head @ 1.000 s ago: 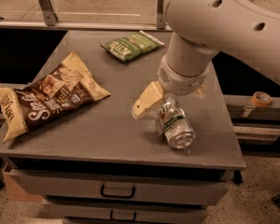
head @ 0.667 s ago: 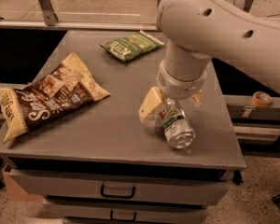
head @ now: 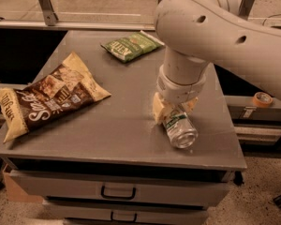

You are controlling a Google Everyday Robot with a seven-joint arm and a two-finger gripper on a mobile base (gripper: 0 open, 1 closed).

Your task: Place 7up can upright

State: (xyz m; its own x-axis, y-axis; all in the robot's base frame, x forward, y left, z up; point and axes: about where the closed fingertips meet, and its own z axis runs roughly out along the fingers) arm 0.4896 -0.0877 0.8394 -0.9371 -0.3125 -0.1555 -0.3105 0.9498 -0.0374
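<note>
The 7up can [head: 180, 128] lies on its side on the grey table [head: 122, 125], near the front right, with its open end toward the front edge. It is silver with a green label band. My gripper [head: 172, 109] comes straight down from the big white arm [head: 210, 32] onto the can's far end. One cream finger [head: 158, 111] presses against the can's left side and the other [head: 190, 104] sits at its right. The jaws are closing around the can, which still rests on the table.
A brown snack bag [head: 49, 97] lies at the front left and a green snack bag [head: 130, 45] at the back middle. The table's right edge [head: 232, 125] is close to the can. Drawers [head: 117, 191] sit below. A tape roll [head: 261, 99] lies on a shelf at the right.
The arm has come lower over the can. The left finger has moved in from well left of the can to against its side. The can has hardly moved.
</note>
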